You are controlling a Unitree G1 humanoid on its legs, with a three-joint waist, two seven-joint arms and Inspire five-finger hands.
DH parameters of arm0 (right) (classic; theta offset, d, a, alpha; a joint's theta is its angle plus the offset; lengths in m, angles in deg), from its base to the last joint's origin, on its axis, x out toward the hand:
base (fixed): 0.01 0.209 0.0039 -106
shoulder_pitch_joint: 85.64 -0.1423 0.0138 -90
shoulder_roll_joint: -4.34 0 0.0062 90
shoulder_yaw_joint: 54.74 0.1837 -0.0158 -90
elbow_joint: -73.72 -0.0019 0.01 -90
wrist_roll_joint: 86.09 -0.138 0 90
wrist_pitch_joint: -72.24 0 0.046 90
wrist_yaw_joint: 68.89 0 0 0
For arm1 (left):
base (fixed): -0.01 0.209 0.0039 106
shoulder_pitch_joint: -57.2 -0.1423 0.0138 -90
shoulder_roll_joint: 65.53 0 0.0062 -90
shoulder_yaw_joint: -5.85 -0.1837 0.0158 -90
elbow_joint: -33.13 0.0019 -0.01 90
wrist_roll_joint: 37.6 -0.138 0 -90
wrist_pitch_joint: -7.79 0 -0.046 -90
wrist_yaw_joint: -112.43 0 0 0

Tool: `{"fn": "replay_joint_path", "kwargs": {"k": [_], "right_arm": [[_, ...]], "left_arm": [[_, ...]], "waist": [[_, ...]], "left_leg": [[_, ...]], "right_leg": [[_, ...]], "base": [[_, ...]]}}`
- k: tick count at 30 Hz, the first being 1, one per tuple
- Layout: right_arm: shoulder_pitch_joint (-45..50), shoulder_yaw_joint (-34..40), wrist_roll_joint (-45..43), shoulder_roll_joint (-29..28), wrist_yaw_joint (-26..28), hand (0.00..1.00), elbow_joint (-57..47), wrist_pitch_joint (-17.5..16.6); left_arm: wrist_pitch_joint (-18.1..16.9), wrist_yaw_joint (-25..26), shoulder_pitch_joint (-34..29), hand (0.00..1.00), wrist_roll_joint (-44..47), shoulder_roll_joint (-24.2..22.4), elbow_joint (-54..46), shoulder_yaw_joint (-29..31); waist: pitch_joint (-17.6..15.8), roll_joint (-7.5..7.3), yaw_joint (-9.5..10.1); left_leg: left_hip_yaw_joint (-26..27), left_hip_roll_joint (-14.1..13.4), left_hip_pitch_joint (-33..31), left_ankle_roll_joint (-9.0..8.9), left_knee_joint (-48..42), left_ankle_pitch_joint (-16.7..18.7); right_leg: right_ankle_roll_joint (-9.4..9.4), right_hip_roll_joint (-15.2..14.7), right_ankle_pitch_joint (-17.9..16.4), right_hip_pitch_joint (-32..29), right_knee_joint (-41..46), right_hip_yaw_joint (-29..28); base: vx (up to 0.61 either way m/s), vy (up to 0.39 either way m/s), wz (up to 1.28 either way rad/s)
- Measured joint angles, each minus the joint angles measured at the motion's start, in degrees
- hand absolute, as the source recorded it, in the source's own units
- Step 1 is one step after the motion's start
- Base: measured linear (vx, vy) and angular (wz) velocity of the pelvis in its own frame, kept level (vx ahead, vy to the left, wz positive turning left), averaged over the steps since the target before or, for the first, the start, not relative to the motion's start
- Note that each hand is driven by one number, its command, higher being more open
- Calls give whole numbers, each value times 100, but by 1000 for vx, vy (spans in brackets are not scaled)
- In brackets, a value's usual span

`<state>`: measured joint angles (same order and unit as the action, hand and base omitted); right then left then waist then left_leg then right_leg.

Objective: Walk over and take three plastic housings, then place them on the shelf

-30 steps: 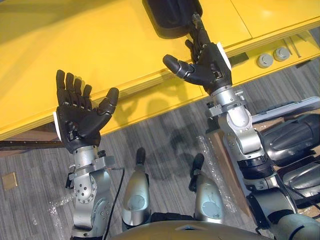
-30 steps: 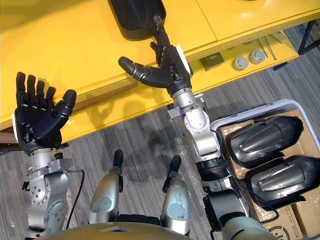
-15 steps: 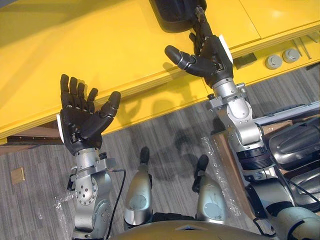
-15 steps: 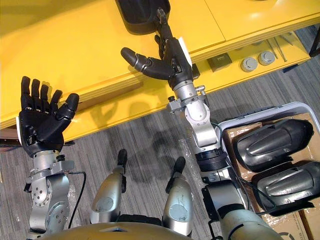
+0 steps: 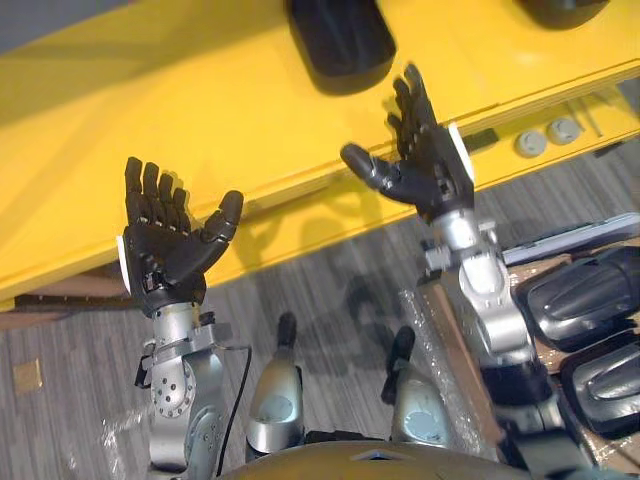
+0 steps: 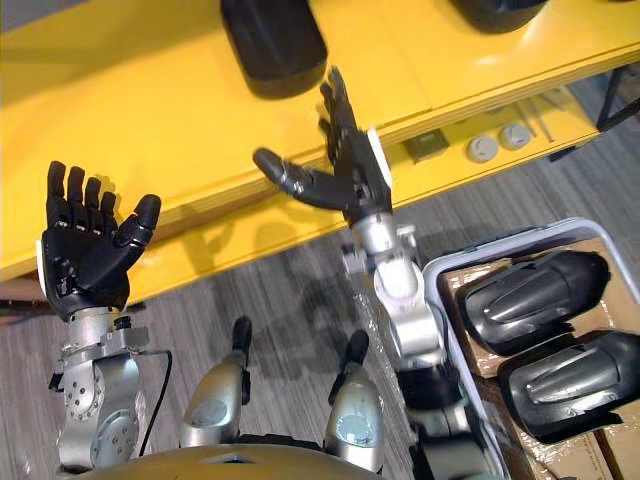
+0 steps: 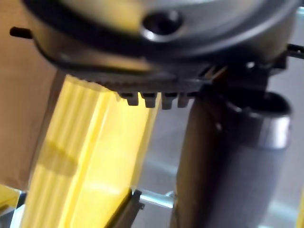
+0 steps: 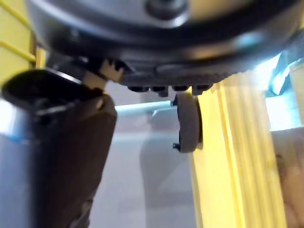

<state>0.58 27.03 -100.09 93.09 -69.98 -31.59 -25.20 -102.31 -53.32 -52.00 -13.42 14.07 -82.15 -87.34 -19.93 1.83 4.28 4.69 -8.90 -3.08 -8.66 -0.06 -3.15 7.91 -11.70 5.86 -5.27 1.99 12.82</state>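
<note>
Yellow shelf (image 5: 200, 120) bears housing (image 5: 340, 45); right eye view shows white bin (image 6: 432, 275).

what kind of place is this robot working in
Probably a workshop or small assembly area. A long yellow shelf carries a dark plastic housing, a grey-rimmed bin on the robot's right holds more housings, and the floor is plain grey striped.

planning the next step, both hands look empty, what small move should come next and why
Probably lower the right hand toward the bin on the robot's right. It and the left hand are open and empty. One housing and another lie on the yellow shelf, and two more sit in the bin.
</note>
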Motion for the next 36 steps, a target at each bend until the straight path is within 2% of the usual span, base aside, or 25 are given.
{"fn": "replay_joint_path", "kwargs": {"k": [2, 4, 7, 10, 13, 16, 19, 23, 26, 27, 28, 29, 30, 31, 32, 33, 34, 35, 36], "right_arm": [[790, 91, -103, -175, -56, 100, -241, -35], [1329, 180, -338, -390, -87, 100, -546, -62], [1877, 402, -440, -512, -148, 100, -866, -167], [2504, 999, -415, -574, -495, 100, -931, -217], [2914, 1416, -243, -580, -702, 100, -931, -219], [3443, 1806, -225, -749, -992, 100, -931, -361], [3761, 1908, -462, -1030, -1123, 100, -931, -471], [3798, 1754, -557, -1055, -1004, 100, -919, -566], [3693, 1624, -557, -1051, -898, 100, -916, -594], [3606, 1555, -560, -1044, -885, 100, -906, -593], [3520, 1463, -583, -1040, -842, 100, -847, -594], [3439, 1408, -628, -1028, -785, 100, -771, -594], [3313, 1318, -702, -988, -725, 100, -655, -594], [3072, 1185, -711, -895, -660, 100, -400, -598], [2979, 1125, -711, -840, -657, 100, -275, -598], [2834, 970, -711, -774, -661, 100, -57, -590], [2791, 862, -711, -779, -685, 100, 3, -561], [2779, 714, -712, -785, -744, 100, 18, -548], [2763, 608, -713, -786, -798, 100, 18, -544]], "left_arm": [[0, -248, -106, 100, -7, 7, -50, -123], [19, -358, -119, 100, -8, 3, -51, -249], [30, -522, -84, 100, -8, 4, -41, -455], [42, -744, 118, 100, -8, 4, 95, -864], [42, -715, 315, 100, -8, 12, 179, -1022], [42, -532, 534, 100, -6, 70, 281, -1127], [54, -252, 714, 100, -11, 110, 284, -1283], [284, 269, 849, 100, -59, 93, 290, -1297], [373, 455, 828, 100, -59, 94, 295, -1266], [394, 460, 820, 100, -62, 97, 295, -1262], [419, 464, 796, 100, -98, 101, 294, -1253], [423, 474, 762, 100, -188, 101, 293, -1231], [427, 475, 726, 100, -233, 109, 281, -1206], [433, 455, 696, 100, -229, 111, 224, -1168], [432, 428, 650, 100, -229, 120, 169, -1140], [432, 369, 550, 100, -222, 135, 76, -1102], [432, 285, 495, 100, -210, 133, 18, -1093], [431, 162, 482, 100, -204, 130, -10, -1107], [424, 89, 486, 100, -200, 103, -12, -1142]], "waist": [[377, -166, -117], [605, -248, -216], [769, -286, -543], [961, -212, -916], [999, -129, -1109], [1055, -52, -1481], [1067, -47, -1649], [1085, 7, -1708], [1174, 65, -1681], [1186, 85, -1631], [1203, 86, -1527], [1214, 76, -1485], [1227, 97, -1394], [1254, 150, -1205], [1293, 213, -1141], [1342, 278, -1065], [1326, 266, -1046], [1321, 278, -960], [1309, 291, -908]], "left_leg": [[445, -43, 289, -22, -33, 214], [851, -114, 507, -58, -172, 445], [1399, -217, 847, -101, -421, 769], [2107, -286, 1216, -141, -608, 1079], [2569, -283, 1428, -148, -710, 1250], [3024, -265, 1564, -118, -807, 1437], [3346, -278, 1556, -133, -949, 1547], [3623, -343, 1649, -130, -1053, 1596], [3492, -434, 1654, -18, -1170, 1682], [3199, -428, 1607, 166, -1251, 1781], [2660, -398, 1497, 533, -1455, 1936], [2340, -364, 1435, 754, -1575, 2006], [1788, -298, 1326, 1065, -1762, 2173], [775, 7, 1186, 1110, -1793, 2524], [561, 51, 1157, 1093, -1789, 2657], [494, 123, 1148, 859, -1772, 2690], [531, 194, 1146, 793, -1769, 2643], [613, 244, 1130, 724, -1761, 2598], [643, 217, 1126, 708, -1763, 2590]], "right_leg": [[26, 78, 58, 66, -165, -405], [27, 177, 118, 103, -288, -791], [22, 315, 185, 226, -409, -1299], [54, 475, 288, 232, -504, -1956], [86, 563, 357, 177, -533, -2405], [112, 646, 480, 70, -635, -2821], [44, 739, 519, -144, -638, -3099], [-64, 874, 620, -269, -637, -3198], [-91, 1003, 642, -264, -638, -3225], [-110, 1049, 647, -264, -638, -3278], [-162, 1101, 635, -264, -636, -3374], [-208, 1103, 632, -266, -635, -3380], [-294, 1119, 587, -269, -634, -3388], [-310, 1175, 576, -360, -599, -3486], [-309, 1210, 578, -410, -594, -3518], [-307, 1200, 578, -467, -594, -3511], [-318, 1123, 566, -476, -591, -3508], [-423, 1071, 484, -558, -488, -3463], [-451, 1083, 464, -675, -273, -3403]], "base": [[139, 34, -91], [105, 29, -109], [77, 31, -108], [51, 48, -109], [-19, 47, -93], [-71, 35, -72], [-120, -4, -64], [-66, -56, -56], [-23, -89, -23], [-33, -84, -31], [-42, -79, -40], [-59, -56, -47], [-108, 20, -67], [-139, 63, -71], [-166, 137, -76], [-119, 136, -40], [-99, 144, -30], [-51, 92, -17], [-33, 56, -10]]}}
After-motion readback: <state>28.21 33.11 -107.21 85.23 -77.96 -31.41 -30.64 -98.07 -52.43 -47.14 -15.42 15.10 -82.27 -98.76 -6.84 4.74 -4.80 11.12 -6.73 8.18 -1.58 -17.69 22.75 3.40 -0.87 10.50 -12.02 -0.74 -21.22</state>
